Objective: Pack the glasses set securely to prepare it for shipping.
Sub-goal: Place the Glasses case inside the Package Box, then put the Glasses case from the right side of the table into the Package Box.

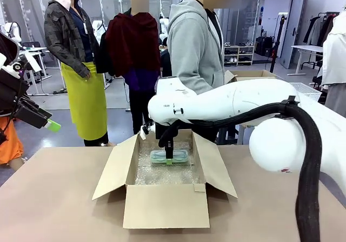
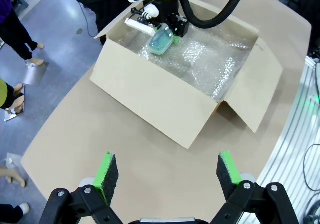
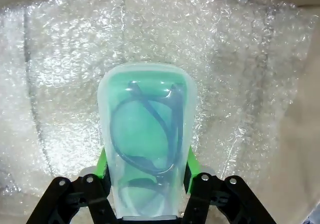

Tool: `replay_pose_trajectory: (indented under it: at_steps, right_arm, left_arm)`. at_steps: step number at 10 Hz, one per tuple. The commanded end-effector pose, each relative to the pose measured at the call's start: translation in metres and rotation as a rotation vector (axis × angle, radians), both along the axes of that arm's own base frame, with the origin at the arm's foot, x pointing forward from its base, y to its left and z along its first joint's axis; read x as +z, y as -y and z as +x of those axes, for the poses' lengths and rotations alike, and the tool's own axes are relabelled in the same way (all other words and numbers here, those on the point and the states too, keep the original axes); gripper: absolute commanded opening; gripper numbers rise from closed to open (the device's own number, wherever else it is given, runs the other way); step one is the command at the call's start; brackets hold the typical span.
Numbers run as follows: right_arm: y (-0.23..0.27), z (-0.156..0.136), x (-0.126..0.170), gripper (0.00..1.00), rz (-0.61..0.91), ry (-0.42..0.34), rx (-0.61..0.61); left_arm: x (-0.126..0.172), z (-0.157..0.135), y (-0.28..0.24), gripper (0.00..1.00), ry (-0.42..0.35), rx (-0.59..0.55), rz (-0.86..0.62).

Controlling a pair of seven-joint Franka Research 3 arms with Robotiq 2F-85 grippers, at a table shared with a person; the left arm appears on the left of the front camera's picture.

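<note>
Mint-green translucent glasses case (image 3: 145, 114), near brown cardboard box's (image 1: 162, 209) far wall: light, stiff, slick; take by 2 long sides. R gripper (image 3: 146, 159) flanks it; can't tell if gripping.

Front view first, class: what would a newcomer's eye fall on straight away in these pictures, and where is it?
The big white right arm sweeps across the front view and reaches down into the open cardboard box at mid-table. In the box, on bubble wrap, lies the mint-green case with spectacles inside, between the right gripper's green pads. The left gripper hangs wide open above the table.
</note>
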State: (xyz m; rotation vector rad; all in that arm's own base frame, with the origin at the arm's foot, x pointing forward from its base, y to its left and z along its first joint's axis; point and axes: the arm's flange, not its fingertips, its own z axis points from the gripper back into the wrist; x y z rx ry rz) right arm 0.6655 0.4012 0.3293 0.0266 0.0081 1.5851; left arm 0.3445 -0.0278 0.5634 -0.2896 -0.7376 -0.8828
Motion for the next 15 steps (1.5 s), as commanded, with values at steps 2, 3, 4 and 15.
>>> replay_pose_trajectory:
  at_steps: [2,3,4,15]
  right_arm:
    - [-0.014,0.014,0.014,0.89,-0.011,-0.033,0.042]
    - [-0.014,0.014,0.013,1.00,-0.015,-0.039,0.038]
    - [-0.014,0.014,0.013,1.00,-0.005,-0.043,0.034]
    - [-0.003,0.002,0.016,1.00,0.005,-0.021,0.006]
  left_arm:
    - [0.002,0.000,-0.002,1.00,0.006,-0.010,-0.012]
    - [0.002,0.000,-0.002,1.00,0.006,-0.010,-0.012]
    - [0.002,0.000,-0.002,1.00,0.006,-0.010,-0.012]
    - [0.002,0.000,-0.002,1.00,0.006,-0.010,-0.012]
